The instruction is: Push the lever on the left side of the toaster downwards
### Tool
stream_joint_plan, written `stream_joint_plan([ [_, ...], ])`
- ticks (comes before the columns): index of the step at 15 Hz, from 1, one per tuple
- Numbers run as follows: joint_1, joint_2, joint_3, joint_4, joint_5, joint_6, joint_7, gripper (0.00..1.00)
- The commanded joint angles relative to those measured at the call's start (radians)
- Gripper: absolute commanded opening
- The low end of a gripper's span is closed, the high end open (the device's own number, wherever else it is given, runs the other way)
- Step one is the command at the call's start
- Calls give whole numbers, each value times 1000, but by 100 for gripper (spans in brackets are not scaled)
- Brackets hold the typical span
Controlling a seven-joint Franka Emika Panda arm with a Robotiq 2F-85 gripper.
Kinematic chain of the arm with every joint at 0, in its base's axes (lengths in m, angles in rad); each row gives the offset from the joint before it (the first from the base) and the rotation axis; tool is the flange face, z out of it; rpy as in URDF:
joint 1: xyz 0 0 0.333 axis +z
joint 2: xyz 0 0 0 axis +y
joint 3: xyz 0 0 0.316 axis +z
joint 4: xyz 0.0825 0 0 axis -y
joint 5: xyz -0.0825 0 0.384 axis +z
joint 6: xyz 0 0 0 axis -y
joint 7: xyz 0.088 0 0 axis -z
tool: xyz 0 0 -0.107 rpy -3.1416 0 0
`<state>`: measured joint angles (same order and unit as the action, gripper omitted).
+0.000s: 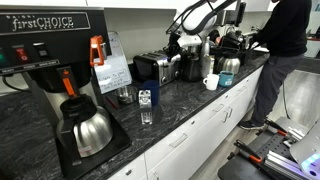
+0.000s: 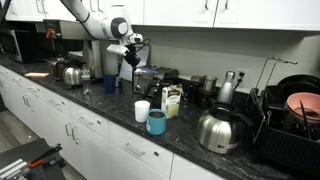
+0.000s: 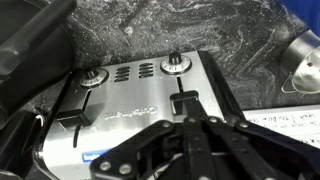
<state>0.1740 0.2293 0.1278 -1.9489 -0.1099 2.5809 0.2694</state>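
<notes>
The toaster is a boxy steel unit with a black end, at the back of the dark counter; it also shows in an exterior view. In the wrist view its brushed-steel panel fills part of the frame, with two knobs and two black slider levers, one at the left and one at the right. My gripper is shut, and its tips sit right at the lower end of the right lever. Whether they touch is unclear. In both exterior views the gripper hangs above the toaster.
A tall black coffee brewer with a steel carafe stands in front. A glass, a white mug, two cups, another carafe and a dish rack are on the counter. A person stands at the counter's end.
</notes>
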Motion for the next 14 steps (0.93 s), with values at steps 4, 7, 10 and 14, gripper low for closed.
stream_joint_plan([
  [4, 35, 71, -37, 87, -28, 14, 26, 0],
  [7, 42, 99, -47, 122, -28, 13, 22, 0],
  [10, 50, 123, -56, 138, -26, 10, 19, 0],
  [14, 58, 145, -66, 149, -25, 6, 18, 0],
])
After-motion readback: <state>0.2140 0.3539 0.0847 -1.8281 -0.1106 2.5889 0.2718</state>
